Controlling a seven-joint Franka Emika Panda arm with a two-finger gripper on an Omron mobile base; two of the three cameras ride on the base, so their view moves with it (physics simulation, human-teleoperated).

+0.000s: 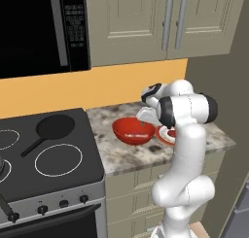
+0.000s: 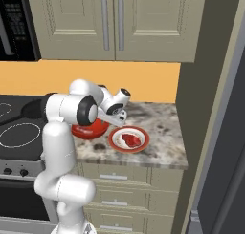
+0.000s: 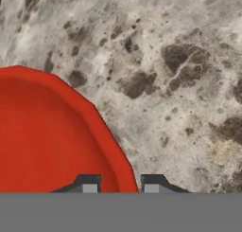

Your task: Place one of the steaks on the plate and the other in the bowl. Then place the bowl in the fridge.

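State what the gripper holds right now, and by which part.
The gripper is closed on the red bowl at its rim, one fingertip inside the wall, the other outside over the counter.

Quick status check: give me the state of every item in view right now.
bowl: on counter
plate: on counter, steak on it
gripper: fingertips straddling the bowl's rim, close together
pan: on stove
cabinet doors: closed

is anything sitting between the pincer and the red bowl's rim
Nothing visible. In the hand view the pincer straddles the bowl rim, one fingertip inside and the other outside over the counter.
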